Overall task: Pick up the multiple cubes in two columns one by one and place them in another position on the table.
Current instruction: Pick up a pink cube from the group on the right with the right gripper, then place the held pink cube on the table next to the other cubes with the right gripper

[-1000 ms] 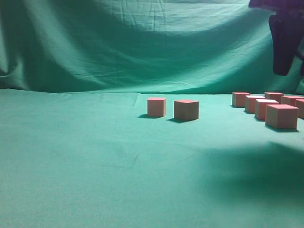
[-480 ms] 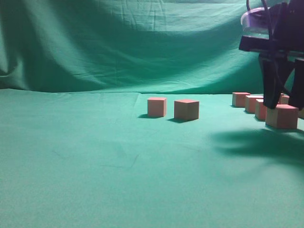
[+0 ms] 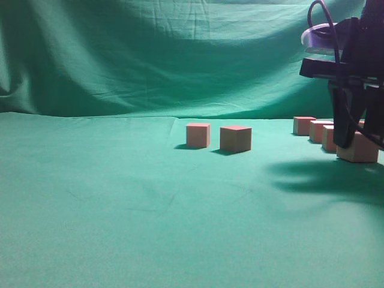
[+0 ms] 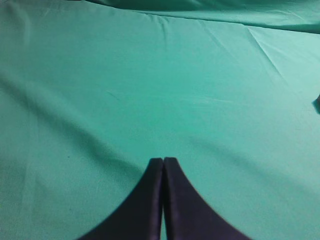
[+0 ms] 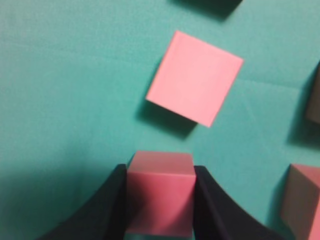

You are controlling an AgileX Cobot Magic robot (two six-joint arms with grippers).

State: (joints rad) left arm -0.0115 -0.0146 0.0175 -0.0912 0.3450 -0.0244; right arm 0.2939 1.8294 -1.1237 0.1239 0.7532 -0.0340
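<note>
Two salmon cubes [image 3: 198, 134] [image 3: 235, 138] stand side by side mid-table on the green cloth table [image 3: 120, 210]. Several more cubes [image 3: 304, 125] stand in columns at the far right. My right gripper [image 3: 360, 144] stands over the nearest of them, its black fingers against both sides of that cube [image 3: 360, 151], which rests at table level. The right wrist view shows the gripper [image 5: 160, 200] shut on this cube [image 5: 160, 192], with another cube [image 5: 195, 77] just beyond. My left gripper [image 4: 163, 161] is shut and empty over bare cloth; it does not show in the exterior view.
A draped green backdrop [image 3: 150, 60] rises behind the table. In the right wrist view more cubes sit close on the right [image 5: 302, 200], and one at the top edge [image 5: 210, 4]. The arm casts a dark shadow [image 3: 330, 180] on the cloth.
My right gripper came down from the upper right onto the nearest right-hand cube, and its fingers now sit lower around it. The two middle cubes have not moved.
</note>
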